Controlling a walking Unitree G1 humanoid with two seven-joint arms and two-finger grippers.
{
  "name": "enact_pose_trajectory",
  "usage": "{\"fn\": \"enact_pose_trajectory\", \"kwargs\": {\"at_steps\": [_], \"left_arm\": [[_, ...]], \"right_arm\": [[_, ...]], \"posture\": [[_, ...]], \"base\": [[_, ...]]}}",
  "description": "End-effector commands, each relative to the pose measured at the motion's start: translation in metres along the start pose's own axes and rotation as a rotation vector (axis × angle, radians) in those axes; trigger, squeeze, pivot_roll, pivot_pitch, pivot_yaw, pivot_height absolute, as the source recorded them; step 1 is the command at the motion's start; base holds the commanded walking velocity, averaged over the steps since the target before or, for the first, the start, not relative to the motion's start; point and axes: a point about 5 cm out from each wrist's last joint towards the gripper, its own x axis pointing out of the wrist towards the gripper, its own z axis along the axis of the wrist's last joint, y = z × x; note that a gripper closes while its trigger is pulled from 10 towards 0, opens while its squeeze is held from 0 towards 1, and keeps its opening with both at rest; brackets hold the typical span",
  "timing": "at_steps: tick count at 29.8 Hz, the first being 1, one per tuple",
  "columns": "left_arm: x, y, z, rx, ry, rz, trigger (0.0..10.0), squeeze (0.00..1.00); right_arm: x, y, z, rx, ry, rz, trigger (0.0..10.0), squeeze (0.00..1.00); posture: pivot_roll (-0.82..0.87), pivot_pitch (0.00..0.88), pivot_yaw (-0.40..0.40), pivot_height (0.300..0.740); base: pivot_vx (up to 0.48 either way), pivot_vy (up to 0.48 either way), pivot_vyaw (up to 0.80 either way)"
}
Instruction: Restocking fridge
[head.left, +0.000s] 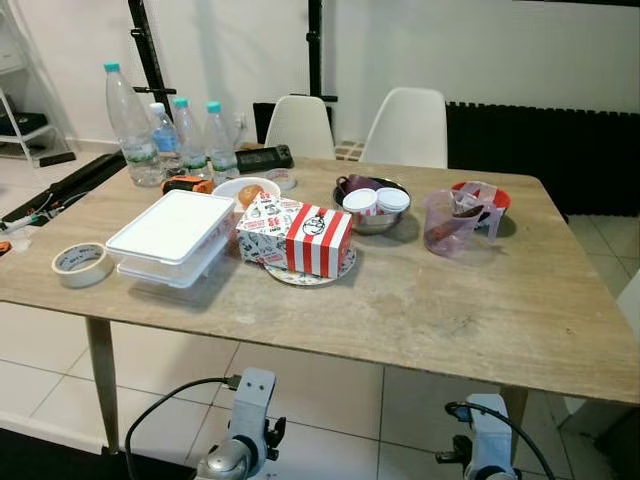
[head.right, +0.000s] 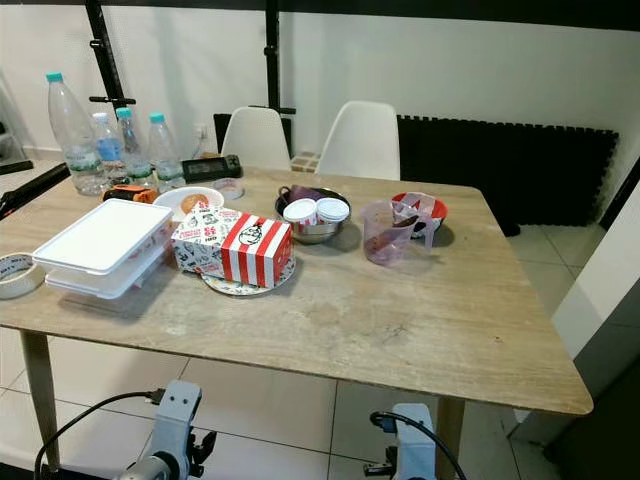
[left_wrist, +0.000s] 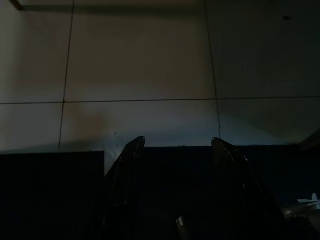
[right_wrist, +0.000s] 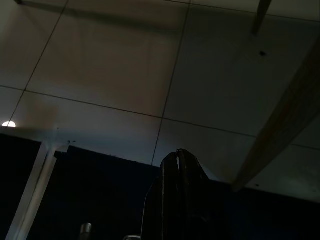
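Note:
A wooden table (head.left: 420, 310) carries the food. A red-and-white striped box (head.left: 296, 235) sits on a plate at its middle. Left of it are stacked white lidded containers (head.left: 172, 237). Behind stand several water bottles (head.left: 165, 135), a white bowl (head.left: 245, 190), a steel bowl holding small tubs (head.left: 372, 205), a clear jug (head.left: 450, 222) and a red bowl (head.left: 482, 196). Both arms hang below the table's near edge. My left gripper (left_wrist: 175, 150) is open over the floor tiles. My right gripper (right_wrist: 177, 160) is shut with nothing in it.
A roll of tape (head.left: 80, 264) lies at the table's left edge. Two white chairs (head.left: 403, 125) stand behind the table, with a dark radiator (head.left: 545, 150) against the back wall. A black stand (head.left: 150, 50) rises at the back left.

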Motion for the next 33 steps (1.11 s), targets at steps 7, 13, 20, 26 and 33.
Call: {"fn": "enact_pose_trajectory", "kwargs": {"at_steps": [7, 13, 20, 26, 33], "left_arm": [[-0.002, 0.003, -0.006, 0.002, 0.018, 0.010, 10.0, 0.00], [-0.006, 0.006, -0.017, 0.004, 0.063, 0.024, 10.0, 0.00], [-0.010, 0.011, -0.027, -0.005, 0.109, 0.055, 10.0, 0.00], [-0.015, 0.016, -0.039, -0.006, 0.154, 0.075, 10.0, 0.00], [-0.016, 0.018, -0.039, -0.029, 0.144, 0.081, 10.0, 0.00]], "right_arm": [[-0.001, -0.002, 0.000, 0.013, -0.011, -0.011, 10.0, 0.00], [-0.001, -0.003, -0.002, 0.005, 0.012, -0.018, 10.0, 0.00], [-0.003, -0.008, -0.014, -0.032, 0.076, -0.045, 10.0, 0.00], [-0.009, -0.018, -0.030, -0.057, 0.153, -0.104, 10.0, 0.00], [-0.011, -0.021, -0.037, -0.046, 0.189, -0.132, 10.0, 0.00]], "posture": [[-0.04, 0.000, -0.021, 0.740], [-0.03, 0.000, -0.024, 0.740], [-0.03, 0.000, -0.026, 0.740], [-0.03, 0.000, -0.023, 0.740], [-0.02, 0.000, -0.018, 0.740]], "base": [[0.000, 0.000, 0.00], [0.000, 0.000, 0.00], [0.000, 0.000, 0.00], [0.000, 0.000, 0.00], [0.000, 0.000, 0.00]]}}
